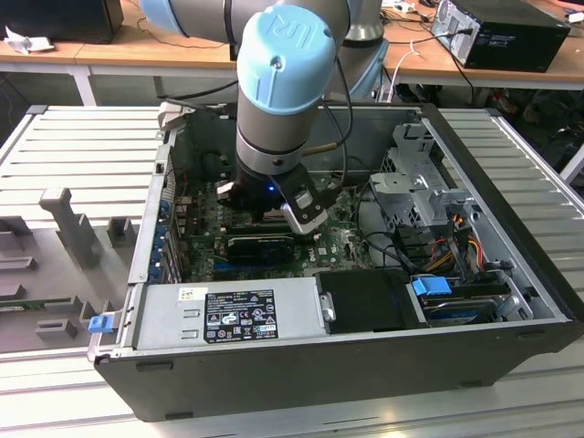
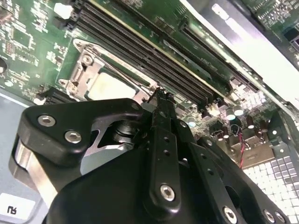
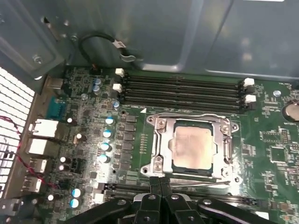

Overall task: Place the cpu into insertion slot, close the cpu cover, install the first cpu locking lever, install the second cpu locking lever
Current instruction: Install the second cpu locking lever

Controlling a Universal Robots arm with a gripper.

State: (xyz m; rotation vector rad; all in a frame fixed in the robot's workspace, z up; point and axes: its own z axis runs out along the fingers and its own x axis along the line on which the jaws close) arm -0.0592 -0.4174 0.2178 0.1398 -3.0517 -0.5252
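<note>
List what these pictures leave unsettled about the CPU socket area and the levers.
- The cpu and the cpu cover over it: in the exterior view the arm's wrist hides them.
- The socket's edge nearest the gripper: in the first wrist view the closed fingers cover it, so whether a locking lever is latched there cannot be told.
- In the second wrist view the gripper body hides most of the socket.

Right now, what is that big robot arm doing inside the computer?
The robot arm is reaching down into an open computer case, over the green circuit board. Its pincer is shut, with the tips pressed together and holding nothing, right at the edge of the chip socket. The square chip already sits in the socket, and the silvery metal cover is folded down around it.
</note>
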